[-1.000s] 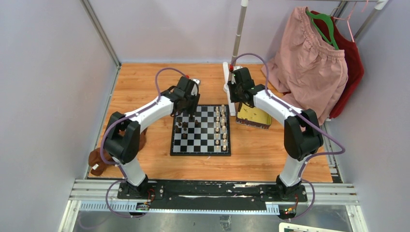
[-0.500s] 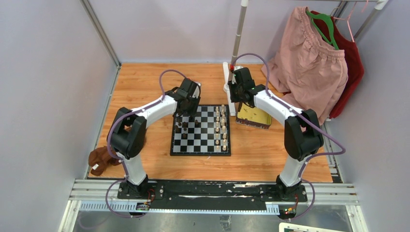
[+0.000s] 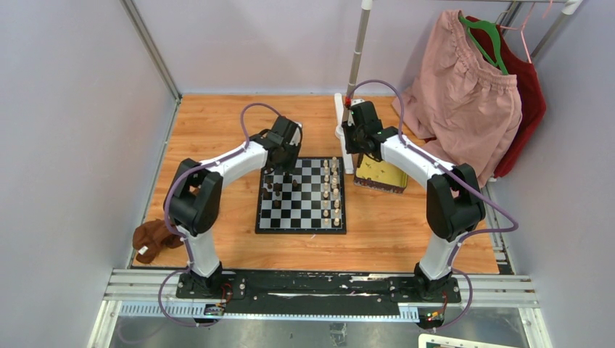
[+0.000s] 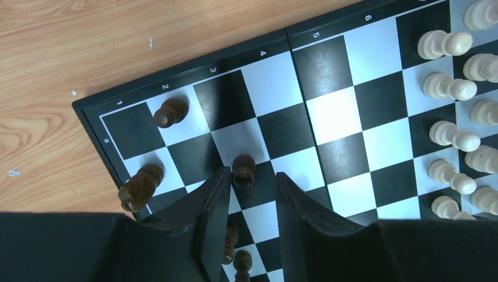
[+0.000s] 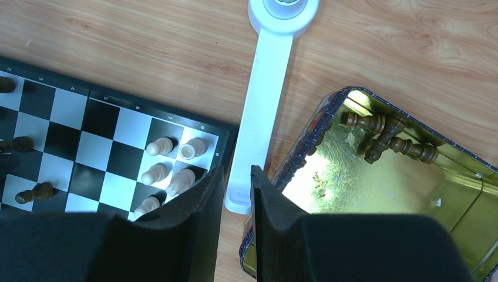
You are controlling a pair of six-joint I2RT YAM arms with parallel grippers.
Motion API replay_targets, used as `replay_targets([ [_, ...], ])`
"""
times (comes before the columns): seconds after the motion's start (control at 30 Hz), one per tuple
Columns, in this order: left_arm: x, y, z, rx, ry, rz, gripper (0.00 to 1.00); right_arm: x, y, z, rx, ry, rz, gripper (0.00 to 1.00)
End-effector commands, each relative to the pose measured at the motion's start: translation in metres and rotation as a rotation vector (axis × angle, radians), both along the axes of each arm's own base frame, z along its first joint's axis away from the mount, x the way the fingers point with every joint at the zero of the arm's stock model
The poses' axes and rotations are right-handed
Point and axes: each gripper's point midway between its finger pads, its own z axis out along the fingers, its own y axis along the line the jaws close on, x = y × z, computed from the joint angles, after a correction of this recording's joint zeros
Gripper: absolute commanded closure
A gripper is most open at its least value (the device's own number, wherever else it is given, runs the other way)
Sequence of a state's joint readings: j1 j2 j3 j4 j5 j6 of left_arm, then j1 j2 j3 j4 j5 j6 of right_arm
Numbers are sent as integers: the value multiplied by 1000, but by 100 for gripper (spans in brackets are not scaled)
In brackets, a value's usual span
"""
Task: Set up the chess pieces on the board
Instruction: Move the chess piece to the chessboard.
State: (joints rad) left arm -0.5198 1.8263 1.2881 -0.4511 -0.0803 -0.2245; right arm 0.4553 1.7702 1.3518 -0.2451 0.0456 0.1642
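The left end effector (image 4: 252,174) has settled over the board (image 4: 352,76), unclenched around one dark piece (image 4: 242,169) (placing it, I judge).

Robot lab cell: grey panel walls (image 3: 65,130), alu frame rails (image 3: 508,285)

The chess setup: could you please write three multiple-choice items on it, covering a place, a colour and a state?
1. Where do the spare dark brown chess pieces lie? A) in the shiny gold rectangular tray B) in a cloth bag C) on the floor
2. What colour are the two rows of pieces at the right edge of the black-and-silver checkered board, top view? A) brown B) cream-white C) red
3. The left gripper's jaws are: A) shut tight B) clamped on a cream piece C) apart, a dark piece between the tips
A: they lie on its gold floor. B: pale figures line that edge. C: a gap shows beside the piece.
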Motion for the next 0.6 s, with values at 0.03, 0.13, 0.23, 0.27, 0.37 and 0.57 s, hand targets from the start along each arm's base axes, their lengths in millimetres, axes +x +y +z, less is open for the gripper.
replay_targets([
  [0.03,7,-5,-2,4,-6,3,61,3,-6,6,19,-16,-20,72],
  [0.13,7,-5,-5,7,-2,2,61,4,-7,5,20,-13,-21,72],
  [0.23,8,-5,-6,13,-1,2,62,5,-7,5,21,-13,-21,72],
  [0.27,8,-5,-6,13,0,3,63,5,-6,5,23,-13,-23,72],
  [0.37,8,-4,-7,17,0,3,65,6,-7,4,22,-10,-23,72],
  [0.57,9,-3,-5,22,-7,6,70,6,-6,3,23,-8,-22,72],
])
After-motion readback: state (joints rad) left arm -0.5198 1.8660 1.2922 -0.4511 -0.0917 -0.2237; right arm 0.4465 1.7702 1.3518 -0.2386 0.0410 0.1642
